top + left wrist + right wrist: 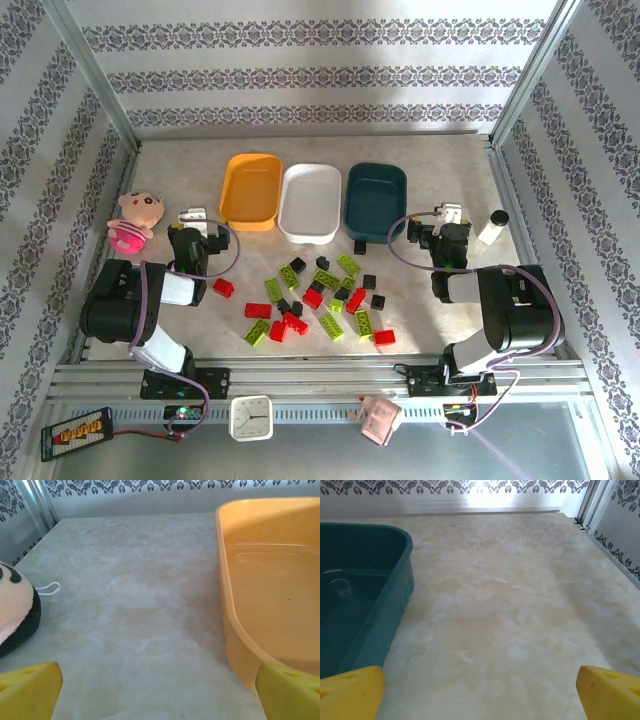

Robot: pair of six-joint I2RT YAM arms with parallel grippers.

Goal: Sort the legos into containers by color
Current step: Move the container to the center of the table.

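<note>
While nothing's been sorted yet, the legos (313,297) sit in a loose scatter of small glossy studded bricks, red, lime green and black, toward the middle of the desk's (455,165) near edge. One red brick (223,288) lies off to the left of the bunch, and one black brick (359,246) sits just at the teal tray's near side. The desk top is a pale, marble-looking slab with a faint sheen. Toward its far edge three shallow, smooth plastic trays with rounded corners line up side by side, all bare inside: the orange-yellow tray (250,190), the white tray (310,200) and the dark teal tray (375,195). The left gripper (193,215) hangs left of the orange-yellow one with its jaws spread wide and nothing in them, blocky yellow fingertips (30,690) far apart. The right gripper (450,213) is just right of the teal tray, equally wide and gripping nothing. A soft pink plush doll (135,218) lies by the left edge, and a small white cylinder bottle (492,227) with a black cap stands near the right edge.
</note>
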